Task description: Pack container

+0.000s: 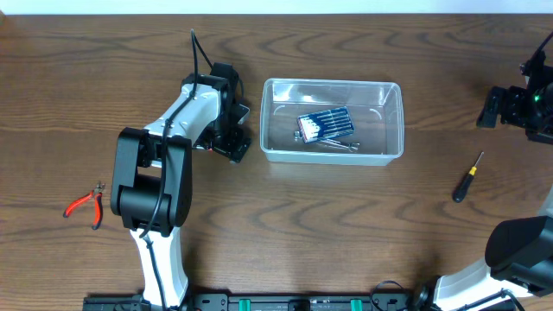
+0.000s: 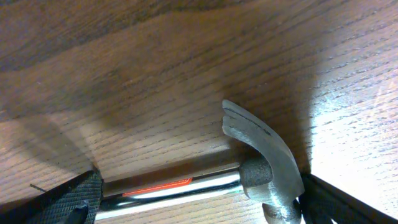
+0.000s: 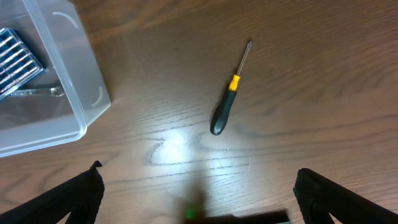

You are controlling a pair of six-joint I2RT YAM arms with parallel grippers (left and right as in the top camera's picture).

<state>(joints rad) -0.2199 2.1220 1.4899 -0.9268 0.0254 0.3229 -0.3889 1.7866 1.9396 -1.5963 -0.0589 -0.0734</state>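
Observation:
The clear container [image 1: 333,84] stands at the table's middle and holds a blue case of screwdrivers [image 1: 326,125] and a small metal tool [image 1: 339,145]. Its corner shows in the right wrist view [image 3: 74,106]. My left gripper [image 1: 235,130] is low on the table just left of the container. In the left wrist view its fingers [image 2: 199,202] are spread wide, with a steel claw hammer [image 2: 261,168] lying on the wood between them. My right gripper [image 1: 501,108] is at the far right, open and empty [image 3: 199,186], above a yellow-collared black screwdriver [image 3: 227,102].
Red-handled pliers [image 1: 84,205] lie near the left edge. The screwdriver [image 1: 468,177] lies to the right of the container. The hammer is hidden under the left gripper in the overhead view.

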